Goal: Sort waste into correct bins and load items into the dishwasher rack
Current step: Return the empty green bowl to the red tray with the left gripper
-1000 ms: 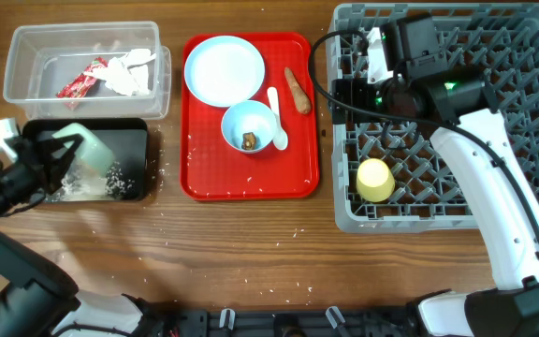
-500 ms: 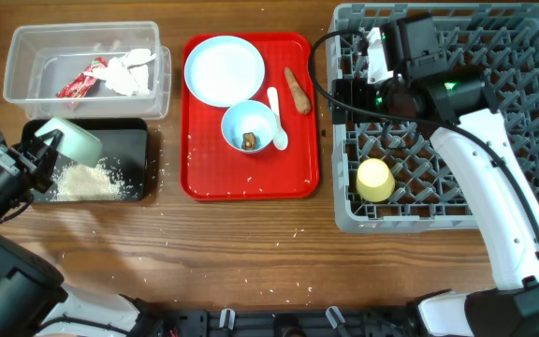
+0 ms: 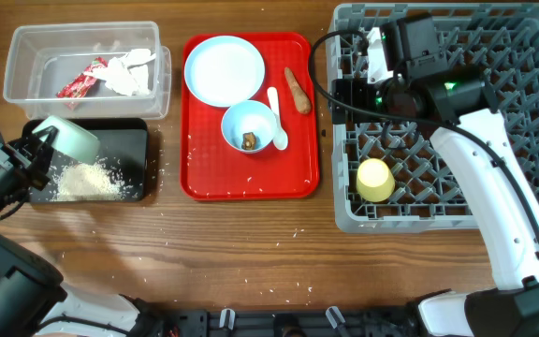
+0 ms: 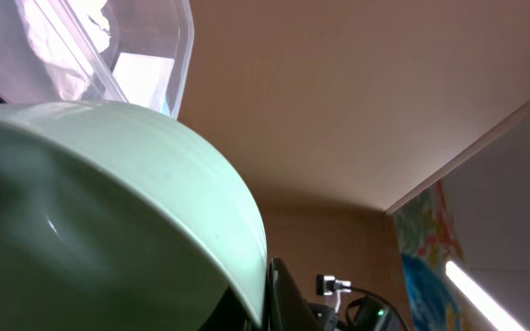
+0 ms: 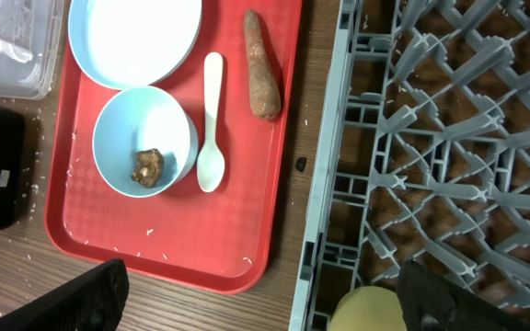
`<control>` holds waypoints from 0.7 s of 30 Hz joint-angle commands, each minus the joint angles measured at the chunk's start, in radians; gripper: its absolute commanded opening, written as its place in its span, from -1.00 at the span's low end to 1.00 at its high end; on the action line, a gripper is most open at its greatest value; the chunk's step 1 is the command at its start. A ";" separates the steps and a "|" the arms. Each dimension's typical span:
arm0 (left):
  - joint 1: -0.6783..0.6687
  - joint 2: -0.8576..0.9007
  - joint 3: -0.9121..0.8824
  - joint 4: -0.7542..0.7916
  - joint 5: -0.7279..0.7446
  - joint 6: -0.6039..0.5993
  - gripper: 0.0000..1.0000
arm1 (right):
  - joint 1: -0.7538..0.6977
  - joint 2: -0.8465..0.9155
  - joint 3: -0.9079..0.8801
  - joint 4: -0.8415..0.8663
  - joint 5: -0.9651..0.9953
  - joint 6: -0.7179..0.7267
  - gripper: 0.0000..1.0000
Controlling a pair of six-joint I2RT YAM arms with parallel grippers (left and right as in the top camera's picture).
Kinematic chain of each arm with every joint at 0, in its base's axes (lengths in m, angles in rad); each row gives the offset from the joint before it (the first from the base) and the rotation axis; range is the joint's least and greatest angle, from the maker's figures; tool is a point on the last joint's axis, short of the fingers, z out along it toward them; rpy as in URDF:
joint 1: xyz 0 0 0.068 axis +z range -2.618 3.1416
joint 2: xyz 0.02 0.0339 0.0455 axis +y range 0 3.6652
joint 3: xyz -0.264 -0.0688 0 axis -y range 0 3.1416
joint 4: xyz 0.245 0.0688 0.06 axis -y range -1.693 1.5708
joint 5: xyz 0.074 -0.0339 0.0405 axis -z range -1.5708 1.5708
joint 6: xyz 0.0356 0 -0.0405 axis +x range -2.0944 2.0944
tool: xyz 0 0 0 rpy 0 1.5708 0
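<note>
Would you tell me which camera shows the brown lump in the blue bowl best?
Right wrist: the brown lump sits large and unobstructed in the blue bowl. Overhead shows it as a speck; left wrist misses it.

You're looking at a matt, wood-grain table (image 3: 251,243). The red tray (image 3: 299,140) at top centre is glossy plastic, the tub (image 3: 12,80) at upper left clear plastic, the rack (image 3: 531,56) dull grey plastic. In the left wrist view the green bowl (image 4: 109,211) is smooth with a soft sheen.
</note>
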 commanded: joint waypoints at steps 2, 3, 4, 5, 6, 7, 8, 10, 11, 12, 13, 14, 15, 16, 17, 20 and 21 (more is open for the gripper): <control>0.005 0.008 -0.003 -0.016 0.023 -0.043 -0.92 | -0.001 0.013 0.007 0.005 -0.005 -0.005 0.89; 0.005 0.007 -0.003 -0.012 0.025 -0.047 -0.92 | -0.001 0.013 0.007 0.005 -0.005 -0.005 0.89; 0.005 0.007 -0.003 -0.008 0.023 -0.055 -0.92 | -0.001 0.013 0.007 0.005 -0.004 -0.005 0.89; 0.005 0.008 -0.003 -0.003 0.016 -0.056 -0.92 | -0.001 0.013 0.007 0.005 -0.004 -0.005 0.89; 0.005 0.007 -0.003 -0.005 0.018 -0.067 -0.92 | -0.001 0.013 0.007 0.006 -0.004 -0.006 0.89; 0.005 0.005 -0.003 -0.009 0.032 -0.069 -0.92 | -0.001 0.013 0.007 0.006 -0.004 -0.010 0.89; 0.003 0.004 -0.003 -0.017 0.047 -0.074 -0.92 | -0.001 0.013 0.007 0.005 -0.004 -0.013 0.89; -0.011 -0.003 -0.003 -0.032 0.047 -0.065 -0.92 | -0.001 0.013 0.007 0.006 -0.004 -0.013 0.89; -0.029 -0.016 -0.003 -0.040 0.037 -0.061 -0.92 | -0.001 0.013 0.007 0.009 -0.004 -0.013 0.89; -0.053 -0.035 -0.003 -0.047 0.029 -0.048 -0.92 | -0.001 0.013 0.007 0.010 -0.004 -0.013 0.89; -0.079 -0.056 -0.003 -0.057 0.021 -0.018 -0.92 | -0.001 0.013 0.007 0.012 -0.004 -0.013 0.89; -0.111 -0.083 -0.003 -0.066 -0.008 -0.008 -0.92 | -0.001 0.013 0.007 0.012 -0.004 -0.013 0.89; -0.152 -0.116 -0.003 -0.074 -0.067 -0.009 -0.92 | -0.001 0.013 0.007 0.011 -0.004 -0.013 0.89; -0.224 -0.170 -0.003 -0.082 -0.178 -0.010 -0.92 | -0.001 0.013 0.007 0.011 -0.004 -0.013 0.89; -0.280 -0.209 -0.003 -0.089 -0.266 -0.011 -0.92 | -0.001 0.013 0.007 0.011 -0.004 -0.013 0.89; -0.481 -0.314 -0.003 -0.092 -0.573 -0.061 -0.92 | -0.002 0.013 0.007 0.016 0.002 -0.016 0.89; -0.592 -0.350 -0.003 -0.092 -0.751 -0.097 -0.92 | -0.002 0.013 0.007 0.020 0.003 -0.022 0.89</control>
